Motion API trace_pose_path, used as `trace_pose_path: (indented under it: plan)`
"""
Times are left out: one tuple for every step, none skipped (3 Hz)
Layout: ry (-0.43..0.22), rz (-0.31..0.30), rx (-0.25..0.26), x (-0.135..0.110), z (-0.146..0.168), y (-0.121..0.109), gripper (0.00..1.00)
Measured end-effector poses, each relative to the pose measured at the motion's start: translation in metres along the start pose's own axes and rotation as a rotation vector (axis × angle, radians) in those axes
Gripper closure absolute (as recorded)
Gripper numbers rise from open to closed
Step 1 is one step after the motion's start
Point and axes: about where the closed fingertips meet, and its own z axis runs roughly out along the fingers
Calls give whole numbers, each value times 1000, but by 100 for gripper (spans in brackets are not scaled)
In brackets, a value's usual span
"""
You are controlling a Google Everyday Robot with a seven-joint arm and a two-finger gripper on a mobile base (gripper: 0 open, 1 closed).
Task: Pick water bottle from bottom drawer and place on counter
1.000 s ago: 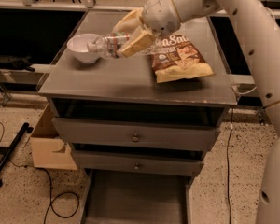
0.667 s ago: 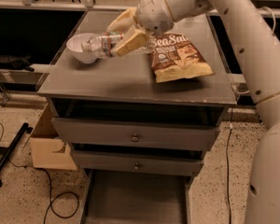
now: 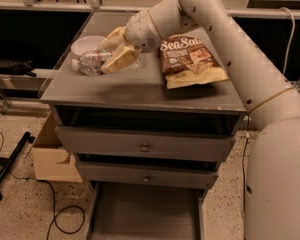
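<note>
The gripper has come down and swung toward the near left part of the counter since a second ago, and the water bottle has travelled with it, now low against the grey top where before it rode higher beside the bowl. The two tan fingers are clamped across the bottle's clear body, one on the far side and one on the near side. The white cap pokes out past the fingertips, and the bottle lies on its side. Whether it fully rests on the counter or hangs a hair above it, I cannot tell. Just beyond the far finger sits the white bowl, very close to the bottle. Back behind the wrist, on the arm's side, the Sea Salt chip bag lies flat on the counter, apart from the gripper. The white arm sweeps over the bag's far edge and out to the right. Straight below the gripper, down the cabinet front, the two knobbed drawers are pushed in. Under them the bottom drawer stands pulled out, its flat floor showing. Down by the floor, off past the fingertip side, there is a cardboard box and a black cable.
</note>
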Motion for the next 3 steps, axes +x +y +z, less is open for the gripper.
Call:
trace_pose_path:
  plan:
    - [0, 0, 0, 0, 0, 0, 100]
    - [-4, 43, -40, 18, 27, 4, 100]
    - [-11, 83, -72, 34, 51, 8, 100]
